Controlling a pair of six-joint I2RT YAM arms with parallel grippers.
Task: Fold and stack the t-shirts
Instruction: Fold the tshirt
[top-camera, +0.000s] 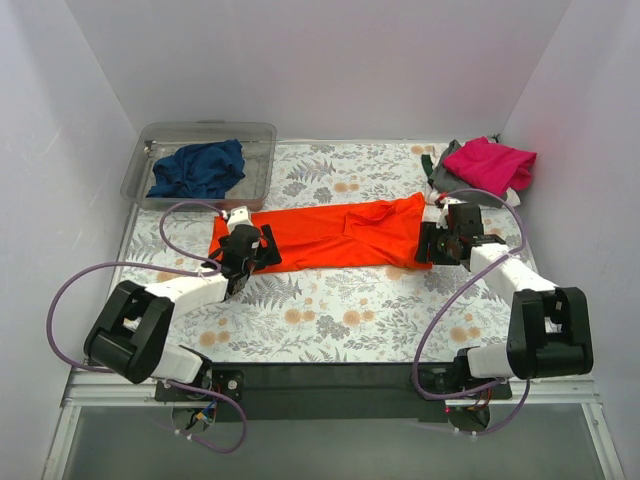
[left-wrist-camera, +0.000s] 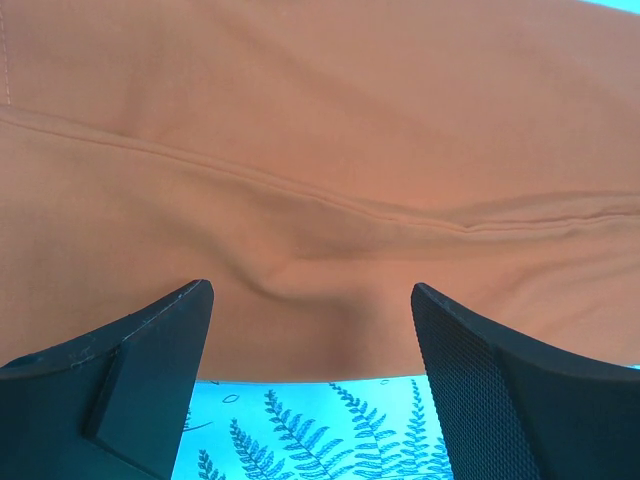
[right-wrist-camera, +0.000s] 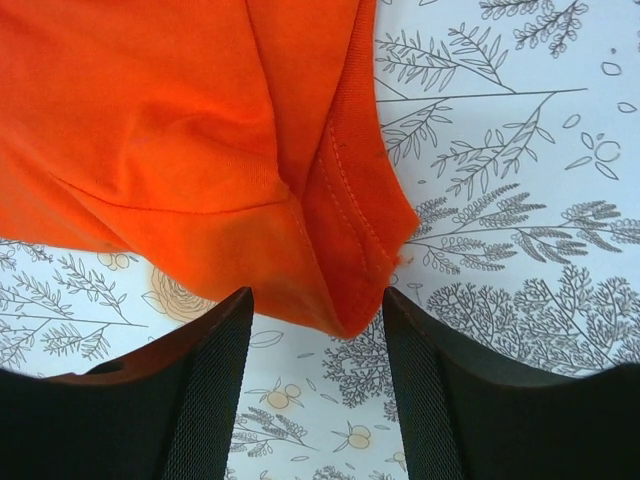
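Observation:
The orange-red t-shirt lies stretched in a long band across the middle of the floral table. My left gripper is open at its left end; in the left wrist view the shirt's hem lies just beyond the spread fingers. My right gripper is open at the right end; the shirt's corner lies between the fingers, not pinched. The navy shirt is crumpled in the tub. The magenta-pink shirt lies on the grey one at the back right.
A clear plastic tub stands at the back left. White walls close in the table on three sides. Cables loop beside both arms. The black base rail runs along the near edge.

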